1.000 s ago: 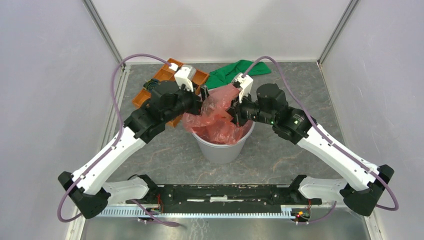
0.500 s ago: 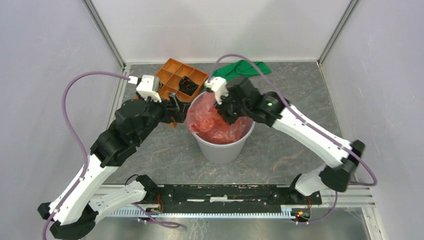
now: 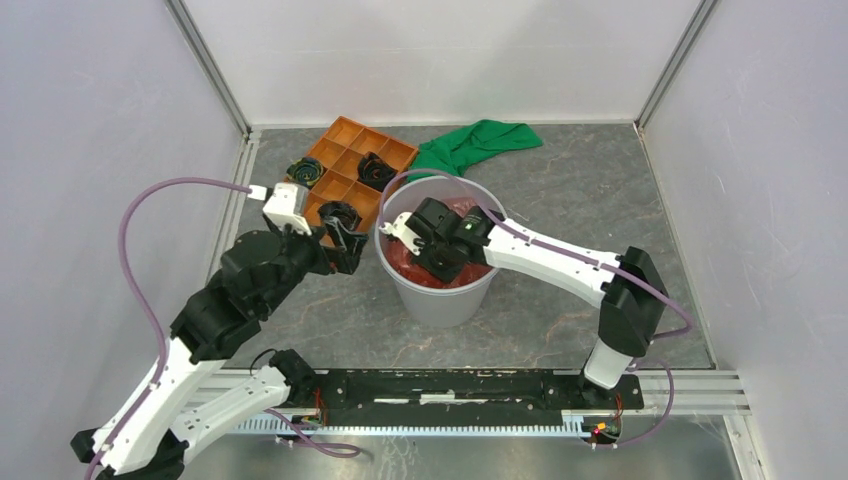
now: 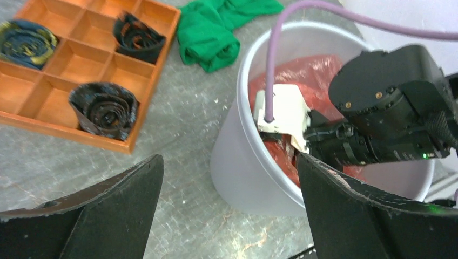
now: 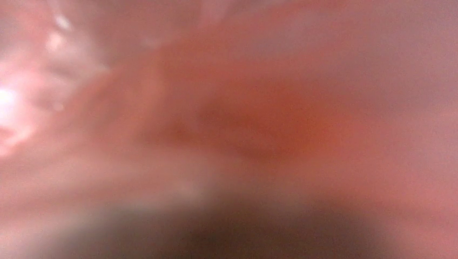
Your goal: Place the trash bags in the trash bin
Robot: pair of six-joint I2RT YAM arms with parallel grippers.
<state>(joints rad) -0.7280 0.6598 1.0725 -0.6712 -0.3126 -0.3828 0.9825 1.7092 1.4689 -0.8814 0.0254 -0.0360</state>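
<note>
The bag (image 4: 316,70) is translucent red-pink; the right wrist view is a blur of the same pink. The bin (image 3: 441,304) is greyish white. The tray (image 3: 347,133) is orange, holding dark rolls (image 4: 103,110), one flecked blue and yellow. The cloth (image 3: 476,143) is plain green. The counter (image 3: 570,190) is grey, veined like stone. The arms (image 3: 560,262) are white with black joints, the cables (image 4: 274,70) purple, the left end effector (image 4: 227,162) black.

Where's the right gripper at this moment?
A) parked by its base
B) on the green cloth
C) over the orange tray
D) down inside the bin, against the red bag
D: the top view shows the right gripper reaching over the rim into the trash bin, down on the trash bag, and the right wrist view is filled with blurred red plastic.
</note>
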